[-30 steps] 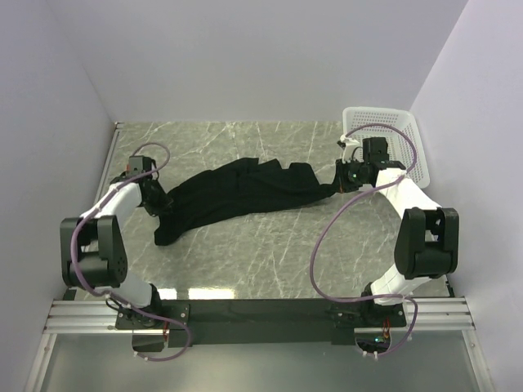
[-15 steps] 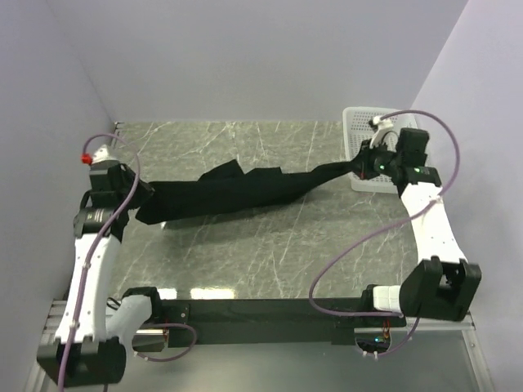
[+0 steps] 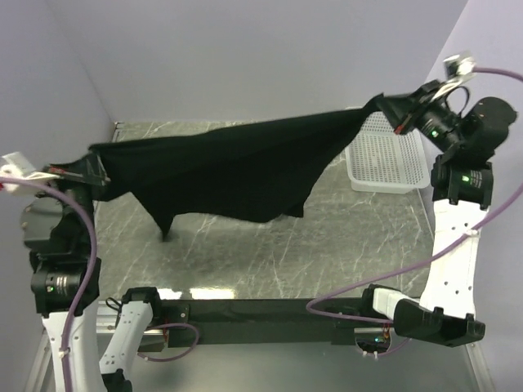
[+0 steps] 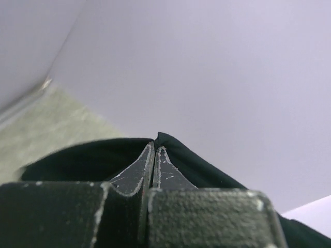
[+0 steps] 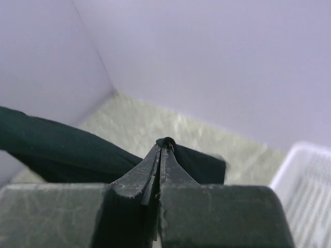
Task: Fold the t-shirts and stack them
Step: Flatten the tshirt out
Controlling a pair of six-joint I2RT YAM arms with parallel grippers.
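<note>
The black t-shirt (image 3: 229, 167) hangs stretched in the air between both grippers, high above the marble table (image 3: 245, 253). My left gripper (image 3: 91, 166) is shut on its left corner; in the left wrist view the gripper (image 4: 155, 147) pinches the black cloth (image 4: 83, 160). My right gripper (image 3: 384, 104) is shut on the right corner; in the right wrist view the gripper (image 5: 164, 145) pinches the cloth (image 5: 57, 150). The shirt's lower edge sags, and a point droops at the left (image 3: 166, 233). No logo shows.
A white perforated basket (image 3: 388, 159) stands at the table's back right, partly under the right arm; it also shows in the right wrist view (image 5: 307, 191). Pale walls close in on the left, back and right.
Both arms have risen and spread apart, lifting the shirt off the table and pulling it out taut in the air. One second ago it lay stretched out on the marble.
</note>
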